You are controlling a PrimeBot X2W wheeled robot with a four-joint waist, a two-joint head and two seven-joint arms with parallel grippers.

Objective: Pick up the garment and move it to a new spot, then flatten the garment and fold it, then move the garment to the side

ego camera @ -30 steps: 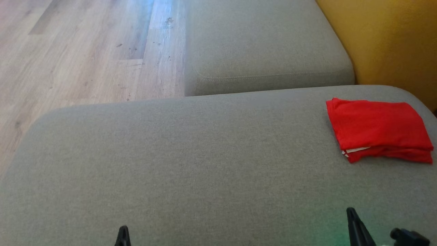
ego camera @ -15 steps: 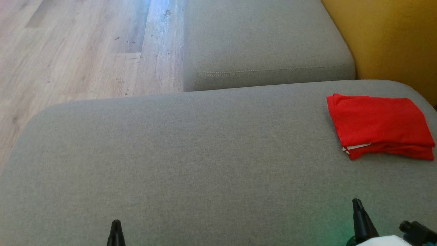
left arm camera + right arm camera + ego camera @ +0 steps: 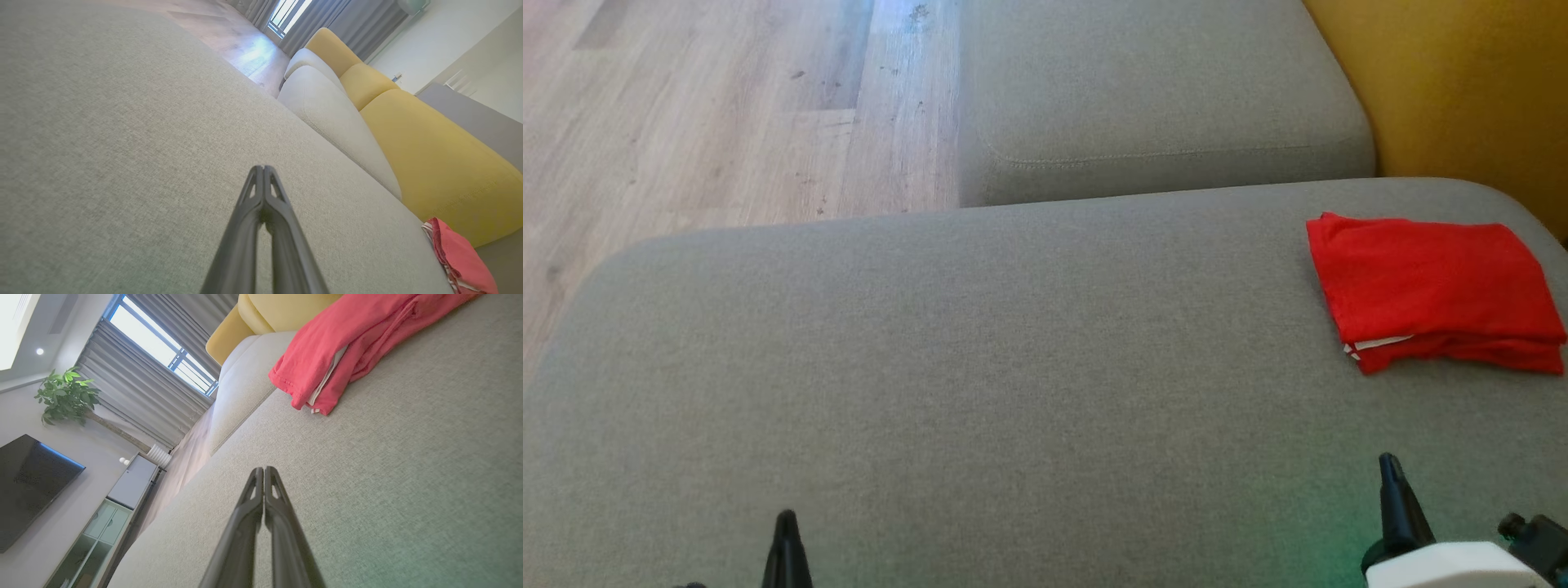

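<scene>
Red garment (image 3: 1433,286) is lying folded into a rough rectangle at the far right end of the grey seat cushion (image 3: 1013,367), close to the mustard-yellow backrest (image 3: 1462,90). Cloth is looking like a soft thin knit. Layers are stacking at the near edge, and a white strip (image 3: 1380,343) is peeking out between the folds at the near left corner. A stitched hem is showing along one edge in the right wrist view.

Seat cushion is wearing a coarse woven grey fabric with a fine speckled weave, rounded corners and a flat top. A second grey cushion (image 3: 1160,90) of the same weave is sitting beyond it, a seam line running along its front edge. Pale wood-plank floor (image 3: 686,122) with faint scuffs is showing to the left.

Left gripper (image 3: 263,169) is sitting over bare cushion, well apart from the garment. Its two long dark fingers, with small triangular cut-outs near the tips, are pressing together.

Right gripper (image 3: 264,469) is pointing along the cushion, with the garment ahead and off to one side, not touching. Its fingers are likewise meeting at the tips. White arm casing (image 3: 1454,567) is showing at the lower right of the head view.

Grey pleated curtains (image 3: 135,388), a leafy green plant (image 3: 67,394) and a dark flat screen (image 3: 28,486) are sitting in the background.
</scene>
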